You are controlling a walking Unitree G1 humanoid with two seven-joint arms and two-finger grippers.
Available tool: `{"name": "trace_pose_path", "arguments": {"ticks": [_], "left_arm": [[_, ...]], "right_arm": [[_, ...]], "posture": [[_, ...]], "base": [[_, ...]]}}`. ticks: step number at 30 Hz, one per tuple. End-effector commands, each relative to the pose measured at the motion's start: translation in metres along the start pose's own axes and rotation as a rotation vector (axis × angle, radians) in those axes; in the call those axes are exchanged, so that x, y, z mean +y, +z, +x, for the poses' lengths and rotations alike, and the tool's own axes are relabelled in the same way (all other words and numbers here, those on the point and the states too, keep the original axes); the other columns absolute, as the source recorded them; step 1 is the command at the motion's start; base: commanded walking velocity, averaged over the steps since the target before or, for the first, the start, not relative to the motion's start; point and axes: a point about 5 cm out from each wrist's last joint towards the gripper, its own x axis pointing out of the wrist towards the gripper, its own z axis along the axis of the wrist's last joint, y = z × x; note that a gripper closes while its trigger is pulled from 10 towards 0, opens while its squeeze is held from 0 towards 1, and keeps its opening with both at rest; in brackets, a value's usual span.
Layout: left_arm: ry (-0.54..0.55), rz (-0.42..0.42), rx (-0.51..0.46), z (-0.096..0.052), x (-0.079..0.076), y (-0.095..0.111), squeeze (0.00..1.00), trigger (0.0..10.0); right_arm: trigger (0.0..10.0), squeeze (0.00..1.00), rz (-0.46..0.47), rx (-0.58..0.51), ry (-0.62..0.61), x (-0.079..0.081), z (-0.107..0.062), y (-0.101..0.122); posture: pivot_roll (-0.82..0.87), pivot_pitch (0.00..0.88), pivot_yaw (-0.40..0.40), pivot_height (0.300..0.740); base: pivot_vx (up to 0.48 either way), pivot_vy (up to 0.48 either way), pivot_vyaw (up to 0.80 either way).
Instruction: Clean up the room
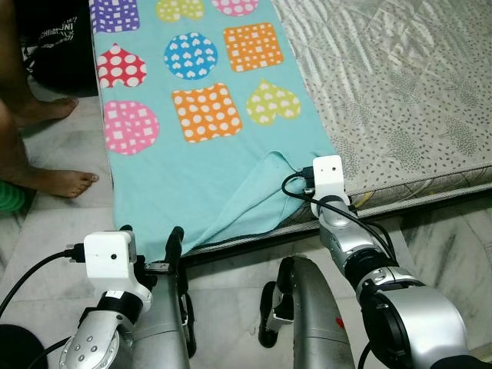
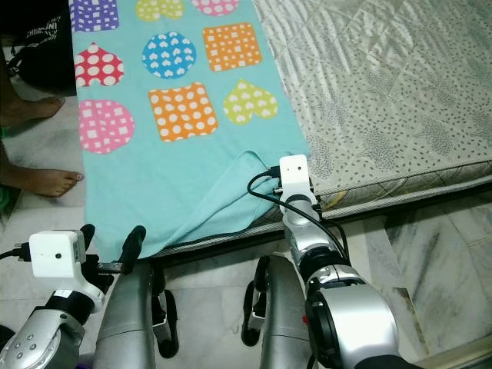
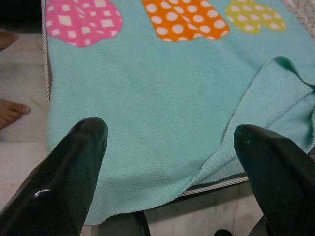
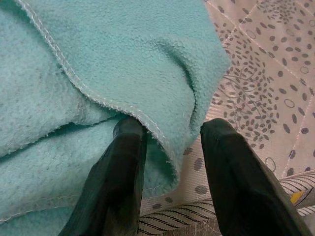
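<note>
- Right gripper (image 4: pixel 170 147) at the foot edge of the bed (image 1: pixel 400 115), fingers (image 4: pixel 123 167) apart and straddling the folded-back corner of the turquoise blanket (image 1: pixel 200 177); one finger under the hem, nothing pinched yet.
- Best closed squarely on the stitched hem, both layers between the pads, before any pull; then drawn toward the bed's near corner to flatten the flap.
- Left gripper (image 3: pixel 172 162) raised before the blanket's other near corner, fingers wide apart, holding nothing; worth taking that corner too, so the cloth moves evenly.
- Blanket over the left half of the bed, lower edge draped past the foot edge toward the floor.
- Count: one blanket, one bed, two grippers.
- Printed patches on the blanket: about nine in sight, probably more beyond the top, hard to be sure.
- Two bare feet (image 1: pixel 65 181) of a person on the floor beside the bed's left edge.
</note>
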Motion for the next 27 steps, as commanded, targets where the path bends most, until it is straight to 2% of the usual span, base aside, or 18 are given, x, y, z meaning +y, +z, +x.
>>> {"name": "trace_pose_path", "arguments": {"ticks": [1, 14, 19, 23, 27], "left_arm": [[0.013, 0.0, 0.034, -0.003, 0.003, -0.006, 0.0, 10.0], [0.024, 0.015, 0.021, 0.0, 0.007, -0.005, 0.0, 10.0], [0.034, 0.021, 0.013, 0.002, 0.01, -0.003, 0.0, 10.0], [0.043, 0.02, 0.014, 0.001, 0.012, -0.004, 0.0, 10.0], [0.046, 0.018, 0.015, 0.001, 0.013, -0.005, 0.0, 10.0]], "right_arm": [[0.0, 0.0, 0.004, 0.049, -0.012, -0.003, -0.003, -0.017], [0.0, 0.0, 0.02, 0.048, -0.007, -0.003, -0.004, -0.018], [0.0, 0.0, 0.07, 0.059, 0.019, -0.005, -0.005, -0.022], [0.0, 0.0, 0.133, 0.02, 0.075, -0.01, -0.005, -0.021], [0.0, 0.0, 0.141, 0.0, 0.093, -0.014, -0.005, -0.022]], "posture": [[0.2, 0.423, -0.06, 0.603], [0.21, 0.402, -0.06, 0.603], [0.21, 0.393, -0.06, 0.603], [0.2, 0.392, -0.056, 0.603], [0.2, 0.391, -0.056, 0.603]], "base": [[0.0, 0.0, 0.0], [0.0, 0.0, 0.0], [0.0, 0.0, 0.0], [0.0, 0.0, 0.0], [0.0, 0.0, 0.0]]}}
